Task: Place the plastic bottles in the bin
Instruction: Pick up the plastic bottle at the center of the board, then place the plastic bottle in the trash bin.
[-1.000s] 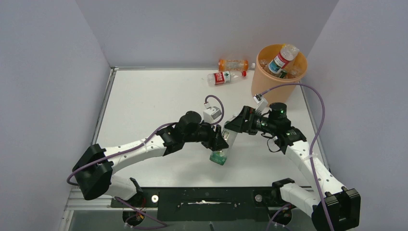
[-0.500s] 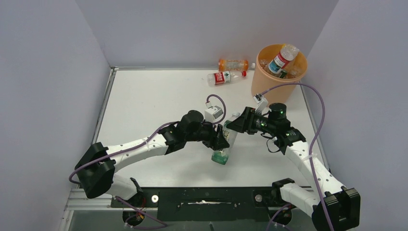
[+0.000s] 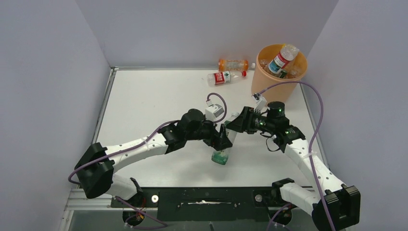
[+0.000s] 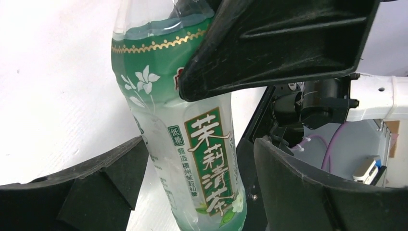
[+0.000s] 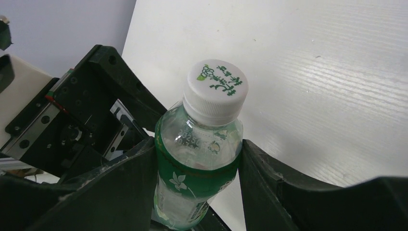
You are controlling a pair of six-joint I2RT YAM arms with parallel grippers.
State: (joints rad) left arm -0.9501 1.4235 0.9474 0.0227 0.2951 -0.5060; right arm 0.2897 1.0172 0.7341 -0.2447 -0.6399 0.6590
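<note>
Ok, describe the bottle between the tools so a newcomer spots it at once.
Above the white table, look near the front middle. A tilted bottle is there with the right tool clamped at its shoulder. Unlike the red-label bottle and the orange bottle lying by the back wall, it has a green flower label and a white cap.

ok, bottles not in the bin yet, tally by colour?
Orange bottle: 1
Red-label clear bottle: 1
Green-label clear bottle: 1
Total: 3 outside the bin
</note>
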